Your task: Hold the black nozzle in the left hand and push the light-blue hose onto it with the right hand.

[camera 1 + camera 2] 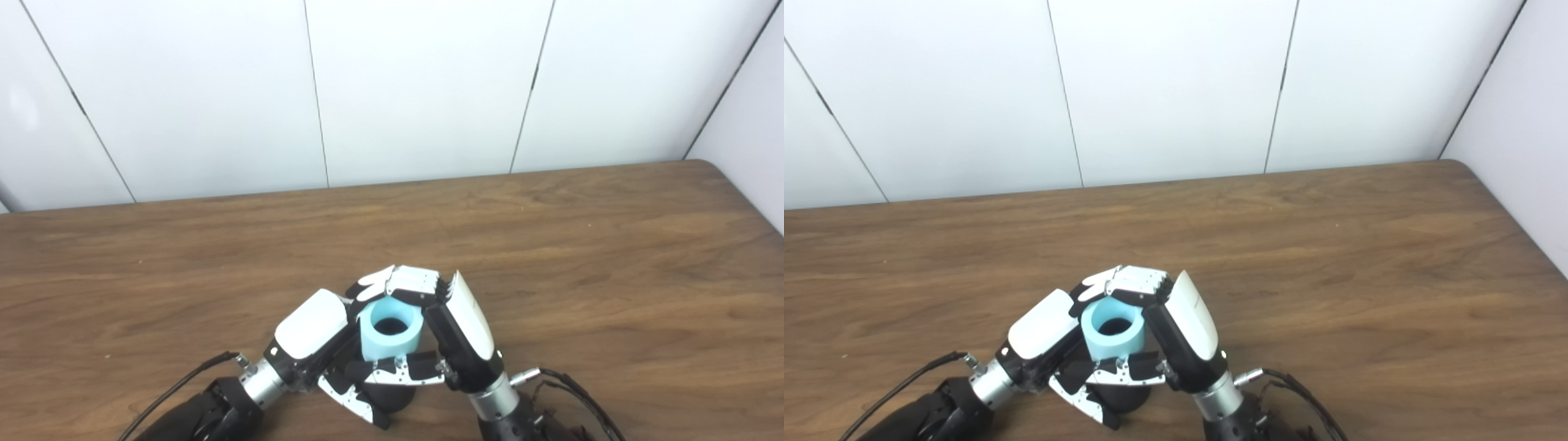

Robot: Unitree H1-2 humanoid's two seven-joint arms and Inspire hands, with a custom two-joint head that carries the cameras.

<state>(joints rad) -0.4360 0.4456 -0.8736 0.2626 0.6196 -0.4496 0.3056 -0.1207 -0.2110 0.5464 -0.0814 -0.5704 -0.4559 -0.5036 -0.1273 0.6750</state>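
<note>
The light-blue hose [391, 337] is a short thick tube standing upright, its dark opening facing up, low in the middle of the view; it also shows in the right eye view [1115, 335]. My right hand [460, 331] is shut on it, fingers curled round its far side and thumb across its front. A black rounded part, the black nozzle [392, 398], shows just beneath the hose; it is mostly hidden. My left hand [312, 340] presses in from the left, fingers closed low around the nozzle and touching the right hand's fingers.
The wooden table [551, 263] stretches wide behind and to both sides of the hands. White wall panels [416, 92] stand along its far edge and at the right. Black cables [184, 383] trail from both wrists.
</note>
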